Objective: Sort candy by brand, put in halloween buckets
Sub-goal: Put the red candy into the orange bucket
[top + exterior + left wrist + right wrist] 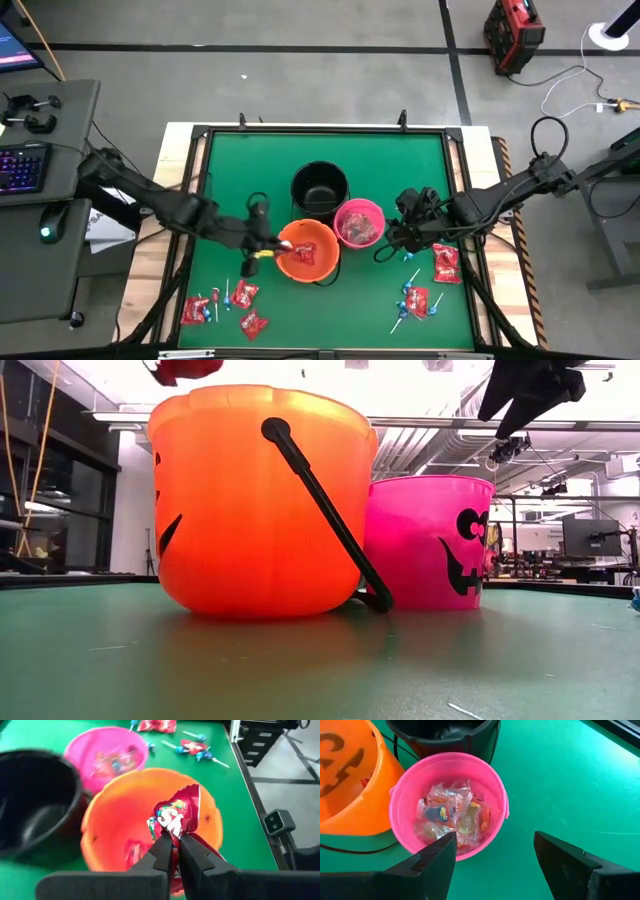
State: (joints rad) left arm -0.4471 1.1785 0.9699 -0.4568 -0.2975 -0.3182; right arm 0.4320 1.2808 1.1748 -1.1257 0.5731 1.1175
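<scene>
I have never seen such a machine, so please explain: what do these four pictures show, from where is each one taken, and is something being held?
This is a robot with two dark arms at a green table. One picture looks down from above, one looks level across the table, and one comes from each wrist. The left gripper is shut on a red candy packet above the orange bucket. The right gripper is open and empty beside the pink bucket, which holds clear-wrapped sweets. A black bucket stands behind them. More red packets and blue lollipops lie on the table.
</scene>
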